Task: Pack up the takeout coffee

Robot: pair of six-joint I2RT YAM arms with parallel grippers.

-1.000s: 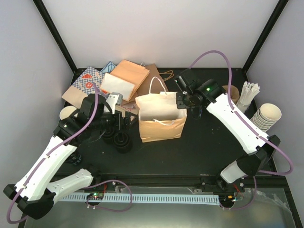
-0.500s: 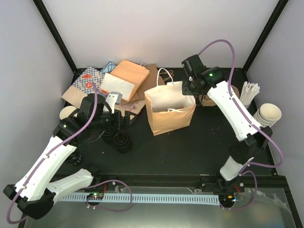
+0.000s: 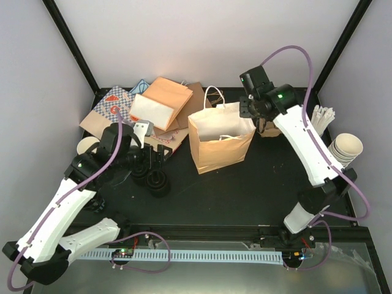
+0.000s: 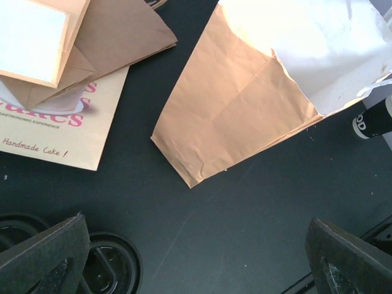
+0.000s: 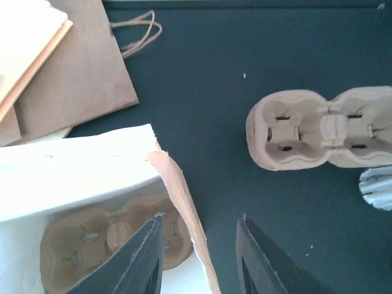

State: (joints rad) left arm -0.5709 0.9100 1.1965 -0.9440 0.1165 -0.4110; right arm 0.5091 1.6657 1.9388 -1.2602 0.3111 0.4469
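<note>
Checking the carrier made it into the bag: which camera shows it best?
Right wrist: it looks down into the open bag onto the carrier lying inside. The top view shows only the bag's pale inside; the left wrist, its outer wall and part of the inside, but no carrier.

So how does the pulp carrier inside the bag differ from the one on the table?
The bagged carrier lies at the bottom of the paper bag; the loose carrier sits on the bare table beside it. The bagged carrier is partly hidden by the bag's wall; the loose carrier shows almost whole. Both are brown, two-cup and empty.
</note>
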